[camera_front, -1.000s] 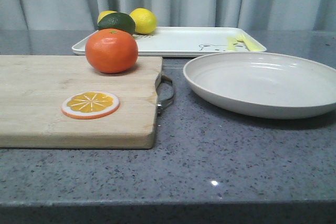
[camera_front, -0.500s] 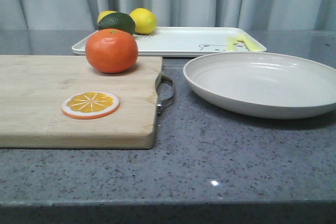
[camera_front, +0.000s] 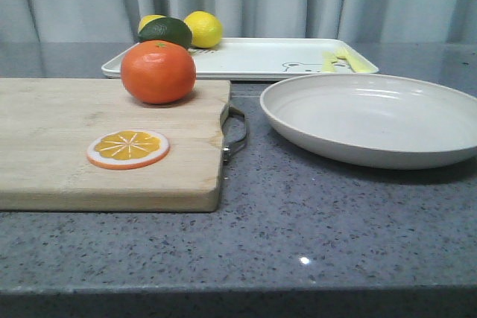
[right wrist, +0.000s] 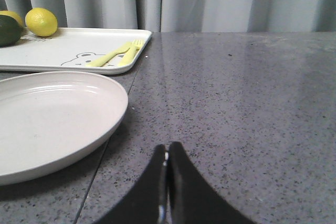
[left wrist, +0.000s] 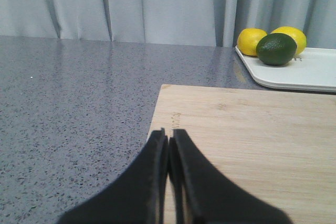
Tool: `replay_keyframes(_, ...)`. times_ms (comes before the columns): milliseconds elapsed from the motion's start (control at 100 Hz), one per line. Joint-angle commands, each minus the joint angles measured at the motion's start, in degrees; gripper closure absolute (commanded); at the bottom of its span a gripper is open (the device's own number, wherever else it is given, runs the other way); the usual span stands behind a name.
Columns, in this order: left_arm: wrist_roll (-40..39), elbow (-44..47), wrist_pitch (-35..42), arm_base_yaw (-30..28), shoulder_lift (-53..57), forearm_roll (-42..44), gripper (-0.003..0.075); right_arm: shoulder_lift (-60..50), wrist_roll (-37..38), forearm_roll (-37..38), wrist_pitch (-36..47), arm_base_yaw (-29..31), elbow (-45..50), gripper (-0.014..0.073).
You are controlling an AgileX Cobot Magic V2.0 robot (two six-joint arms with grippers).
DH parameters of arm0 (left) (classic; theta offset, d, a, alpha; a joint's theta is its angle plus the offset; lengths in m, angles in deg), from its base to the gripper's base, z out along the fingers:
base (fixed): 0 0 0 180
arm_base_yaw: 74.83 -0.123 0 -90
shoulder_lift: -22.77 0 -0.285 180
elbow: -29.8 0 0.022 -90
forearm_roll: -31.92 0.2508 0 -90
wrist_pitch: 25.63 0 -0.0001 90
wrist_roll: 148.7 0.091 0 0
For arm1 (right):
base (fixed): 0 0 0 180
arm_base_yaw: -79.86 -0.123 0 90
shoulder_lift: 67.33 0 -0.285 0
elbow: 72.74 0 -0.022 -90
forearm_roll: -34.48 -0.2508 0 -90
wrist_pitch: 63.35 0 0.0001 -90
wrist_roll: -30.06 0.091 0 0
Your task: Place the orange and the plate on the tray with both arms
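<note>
The orange (camera_front: 158,71) sits on the far right part of the wooden cutting board (camera_front: 52,147). The off-white plate (camera_front: 373,118) rests on the grey counter to the right of the board, also in the right wrist view (right wrist: 47,121). The white tray (camera_front: 253,57) with the bear drawing lies at the back, also in the right wrist view (right wrist: 68,51) and the left wrist view (left wrist: 310,72). My left gripper (left wrist: 168,132) is shut and empty over the board's left edge. My right gripper (right wrist: 167,146) is shut and empty over the counter, right of the plate. Neither gripper shows in the front view.
An orange slice disc (camera_front: 127,148) lies on the board. Two lemons (camera_front: 203,29) and a dark green fruit (camera_front: 165,31) sit at the tray's far left end. A yellow fork and spoon (camera_front: 339,59) lie on the tray's right end. A grey curtain hangs behind.
</note>
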State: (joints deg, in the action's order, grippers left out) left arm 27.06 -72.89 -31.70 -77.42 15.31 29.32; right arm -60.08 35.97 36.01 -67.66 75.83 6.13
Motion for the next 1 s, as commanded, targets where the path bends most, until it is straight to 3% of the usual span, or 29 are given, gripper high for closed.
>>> replay_keyframes(0,-0.4,0.4,5.0,0.0,1.9,-0.1,0.0741,-0.8,0.0,0.8,5.0,-0.1,-1.3,0.0661)
replay_keyframes(290,-0.4,-4.7,4.8,0.0,0.2,-0.3,0.0741,0.9,-0.5,0.8,1.6,-0.1,-5.1,0.0653)
replay_keyframes(700,-0.4,-16.3,6.5,0.0,-13.6,0.1,0.0741,15.9,-0.5,0.8,1.2,-0.1,-19.3,0.0651)
replay_keyframes(990,-0.4,-16.7,7.3,0.0,-14.2,0.1,0.0741,16.8,-0.4,0.6,4.9,-0.1,-19.6,0.0651)
